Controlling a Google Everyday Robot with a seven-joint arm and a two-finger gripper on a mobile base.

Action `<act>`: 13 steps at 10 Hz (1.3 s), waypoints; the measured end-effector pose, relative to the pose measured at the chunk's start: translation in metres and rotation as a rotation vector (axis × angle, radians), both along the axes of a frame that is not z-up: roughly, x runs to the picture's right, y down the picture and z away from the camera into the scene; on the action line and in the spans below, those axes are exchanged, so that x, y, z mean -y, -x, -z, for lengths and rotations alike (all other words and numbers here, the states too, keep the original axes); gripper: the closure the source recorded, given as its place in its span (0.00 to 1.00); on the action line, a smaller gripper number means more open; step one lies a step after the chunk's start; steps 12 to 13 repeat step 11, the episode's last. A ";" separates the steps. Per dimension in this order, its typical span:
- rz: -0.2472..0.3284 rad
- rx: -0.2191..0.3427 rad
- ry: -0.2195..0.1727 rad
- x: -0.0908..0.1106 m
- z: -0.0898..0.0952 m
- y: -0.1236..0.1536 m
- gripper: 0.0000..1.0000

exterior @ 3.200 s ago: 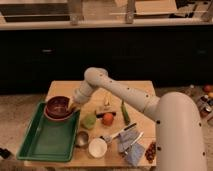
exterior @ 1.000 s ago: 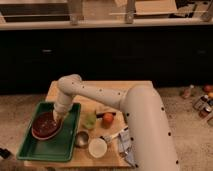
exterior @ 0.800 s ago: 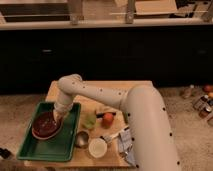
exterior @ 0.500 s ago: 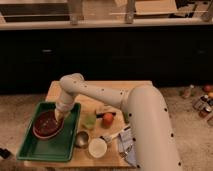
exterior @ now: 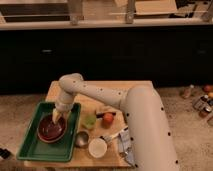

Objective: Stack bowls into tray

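The wide dark red-brown bowl (exterior: 50, 130) lies in the large green tray (exterior: 37, 151) on the left of the wooden table (exterior: 125, 89). It sits in the tray's middle, toward the far side. My gripper (exterior: 57, 117) points down at the bowl's far right rim, touching or just above it. The arm reaches in from the right, over the table. A small metal bowl (exterior: 82, 138) and a white bowl (exterior: 97, 147) stand on the table just right of the tray.
A small green cup (exterior: 89, 121) and an orange fruit (exterior: 108, 118) sit right of the tray. A grey-blue cloth (exterior: 125, 145) lies at the front right. Bottles (exterior: 199, 100) stand on the floor at the far right. A dark counter runs behind.
The bowl has come from above the tray's far right corner down into the tray's middle. Over the last second the gripper has shifted slightly; the bowl has moved slightly right and toward the front.
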State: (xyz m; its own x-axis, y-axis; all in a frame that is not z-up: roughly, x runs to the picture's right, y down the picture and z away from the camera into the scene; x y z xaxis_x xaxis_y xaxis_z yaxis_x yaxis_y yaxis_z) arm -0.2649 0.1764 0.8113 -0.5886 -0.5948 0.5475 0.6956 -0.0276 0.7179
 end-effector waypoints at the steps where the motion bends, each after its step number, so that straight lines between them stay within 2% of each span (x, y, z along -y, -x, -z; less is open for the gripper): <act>1: 0.004 0.003 0.002 0.000 0.000 0.002 0.20; 4: -0.013 0.014 0.002 0.008 0.001 0.004 0.20; 7: -0.077 0.012 -0.034 0.032 0.007 0.009 0.20; 9: -0.137 -0.017 -0.075 0.058 0.010 0.013 0.20; 11: -0.176 -0.043 -0.104 0.074 0.011 0.017 0.20; 13: -0.176 -0.043 -0.104 0.074 0.011 0.017 0.20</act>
